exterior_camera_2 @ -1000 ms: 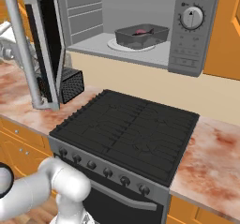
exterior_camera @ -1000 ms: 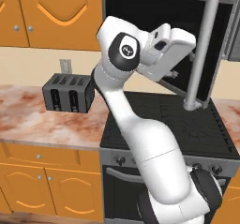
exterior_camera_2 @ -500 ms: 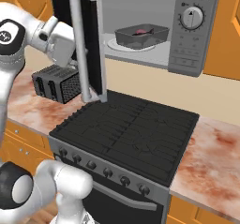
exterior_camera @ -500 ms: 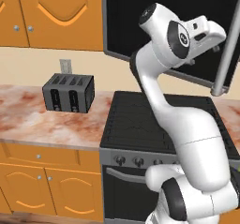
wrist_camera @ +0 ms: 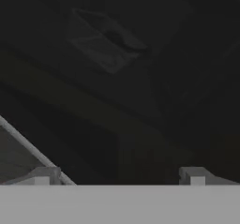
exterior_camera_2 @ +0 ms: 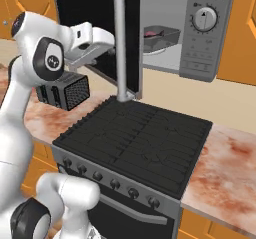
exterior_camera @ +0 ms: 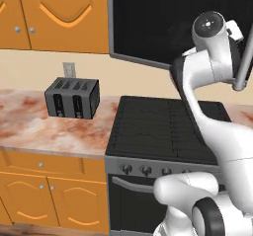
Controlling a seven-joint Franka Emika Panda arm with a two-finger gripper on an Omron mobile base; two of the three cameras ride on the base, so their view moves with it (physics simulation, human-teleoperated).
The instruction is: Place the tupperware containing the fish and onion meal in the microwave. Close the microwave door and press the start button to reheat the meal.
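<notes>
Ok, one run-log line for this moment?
phase: closing door | shallow dark grey tupperware: inside grey microwave | black glass microwave door: partly open | gripper: open, against door

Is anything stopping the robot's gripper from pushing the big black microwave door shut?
Nothing visible is. The open gripper is right against the black glass of the microwave door, with nothing between them. The tupperware sits well inside the microwave, clear of the door's swing.

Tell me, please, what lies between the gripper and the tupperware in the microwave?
In the right base view, the half-closed microwave door stands between the gripper and the tupperware.
</notes>
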